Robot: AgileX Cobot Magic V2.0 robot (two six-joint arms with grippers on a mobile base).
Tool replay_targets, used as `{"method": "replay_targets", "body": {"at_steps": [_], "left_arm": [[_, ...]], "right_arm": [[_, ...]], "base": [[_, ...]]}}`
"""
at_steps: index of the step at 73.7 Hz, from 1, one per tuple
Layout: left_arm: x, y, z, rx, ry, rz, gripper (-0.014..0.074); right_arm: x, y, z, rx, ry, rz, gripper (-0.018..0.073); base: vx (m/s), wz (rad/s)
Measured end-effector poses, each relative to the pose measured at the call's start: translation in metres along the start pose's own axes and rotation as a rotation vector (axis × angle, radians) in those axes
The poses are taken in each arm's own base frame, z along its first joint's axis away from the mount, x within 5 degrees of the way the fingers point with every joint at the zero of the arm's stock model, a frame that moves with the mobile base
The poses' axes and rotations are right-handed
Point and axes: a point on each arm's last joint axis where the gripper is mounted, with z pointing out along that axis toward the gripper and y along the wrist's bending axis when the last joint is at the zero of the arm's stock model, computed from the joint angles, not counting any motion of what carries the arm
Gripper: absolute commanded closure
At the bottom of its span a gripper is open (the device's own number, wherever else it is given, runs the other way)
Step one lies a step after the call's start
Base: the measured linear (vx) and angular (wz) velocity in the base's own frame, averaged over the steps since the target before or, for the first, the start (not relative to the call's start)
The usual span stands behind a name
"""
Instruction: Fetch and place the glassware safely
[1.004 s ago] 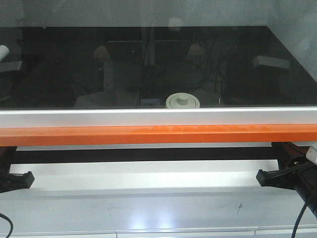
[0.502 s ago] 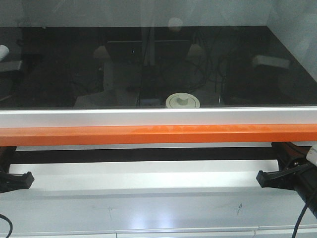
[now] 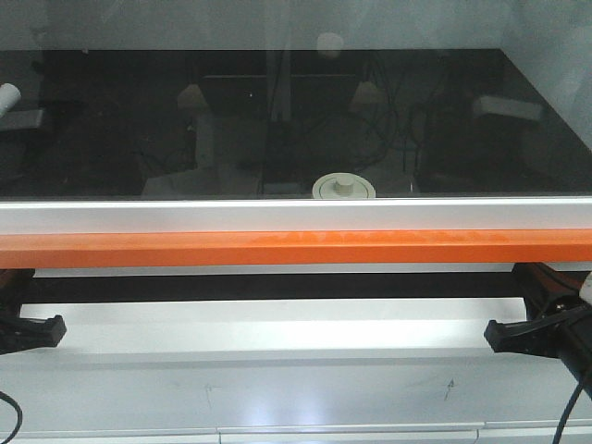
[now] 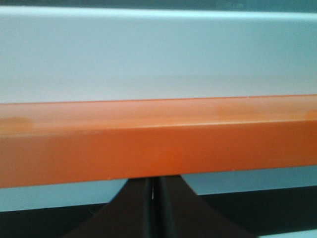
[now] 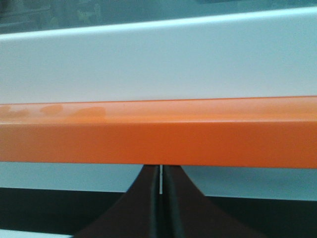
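**Sash front edged upward; jar still shut in behind the glass**

Change noted: against half a second ago, the orange bar [image 3: 296, 250] and the white rail [image 3: 296, 216] directly above it sit a shade higher. The rail now covers more of the jar [image 3: 343, 189]. We judge this to be the start of lifting the front, so the fetch itself is not yet begun.

Items, largest first:
- Glass pane [image 3: 139, 120], above the orange bar: 1, dark and full of reflections.
- White surface [image 3: 277, 388], below the orange bar: 1.
- White rail: 1.
- Orange bar: 1, running the full width.
- Claws, just beneath the orange bar, well apart: 2. The left claw [image 4: 154, 186] is clenched on nothing, and the right claw [image 5: 161, 173] is likewise clenched and empty. Their tips reach the bar's lower edge, but we cannot tell whether they touch it.
- Jar, above the orange bar, behind the pane, near mid-width: 1. Only its cream lid [image 3: 326, 191] and knob show.
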Motion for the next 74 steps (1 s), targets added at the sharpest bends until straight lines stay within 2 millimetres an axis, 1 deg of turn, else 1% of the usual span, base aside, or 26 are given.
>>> {"method": "replay_targets", "body": {"at_steps": [23,50,74], "left_arm": [[-0.006,-0.001,0.001,0.008,0.015,0.014,0.0603],[-0.016,-0.002,-0.001,0.012,-0.032,0.016,0.0603],[-0.029,-0.006,0.002,0.049,-0.066,0.036,0.0603]], "right_arm": [[-0.011,0.0,-0.002,0.014,0.056,-0.002,0.056],[-0.019,0.001,-0.002,0.009,-0.007,-0.008,0.056],[-0.028,0.001,-0.003,0.009,-0.065,-0.005,0.056]], "base": [[-0.01,0.02],[0.0,0.0],[0.0,0.01]]}}
